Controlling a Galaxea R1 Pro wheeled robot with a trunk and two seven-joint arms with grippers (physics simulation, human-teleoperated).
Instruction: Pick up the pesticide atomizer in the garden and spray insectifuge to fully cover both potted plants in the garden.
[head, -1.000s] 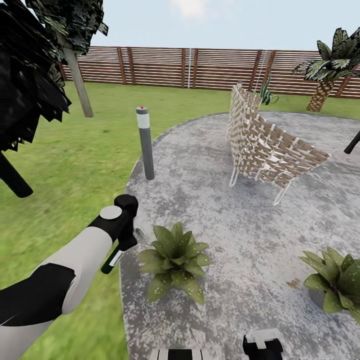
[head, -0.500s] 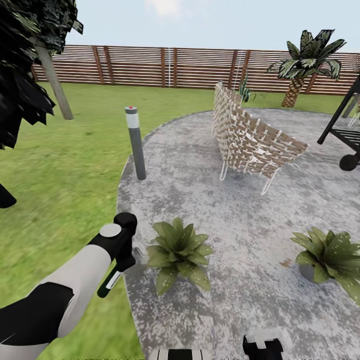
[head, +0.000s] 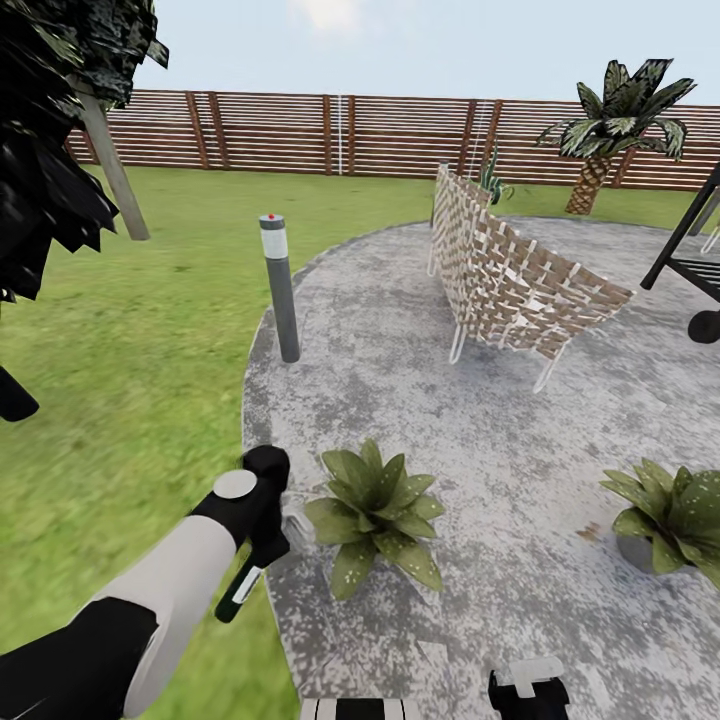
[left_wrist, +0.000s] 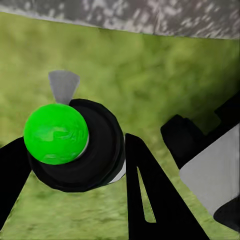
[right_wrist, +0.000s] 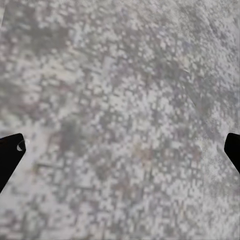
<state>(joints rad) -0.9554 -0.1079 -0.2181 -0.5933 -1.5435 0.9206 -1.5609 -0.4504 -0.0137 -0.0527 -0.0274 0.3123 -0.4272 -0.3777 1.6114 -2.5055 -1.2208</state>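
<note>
In the head view my left gripper (head: 263, 540) is shut on the pesticide atomizer (head: 243, 590), a slim dark bottle with a white label hanging tilted over the patio's grass edge. The left wrist view looks at the atomizer (left_wrist: 75, 145) end-on, a black round body with a bright green cap, clamped between the black fingers (left_wrist: 145, 195). One potted plant (head: 375, 510) sits just right of that gripper on the paving. The other potted plant (head: 668, 520) is at the far right. My right gripper (right_wrist: 120, 150) is open over bare paving.
A grey bollard lamp (head: 280, 290) stands at the patio's left edge. A woven chair (head: 520, 280) stands on the paving behind the plants, and a black frame (head: 690, 260) is at the right. Lawn (head: 130, 340), a slatted fence (head: 400, 135), a palm (head: 610, 120) and a dark tree (head: 60, 120) surround the patio.
The whole picture has swung and shifted, so the head camera moved. My left gripper with the atomizer now sits lower in the view, level with the near plant.
</note>
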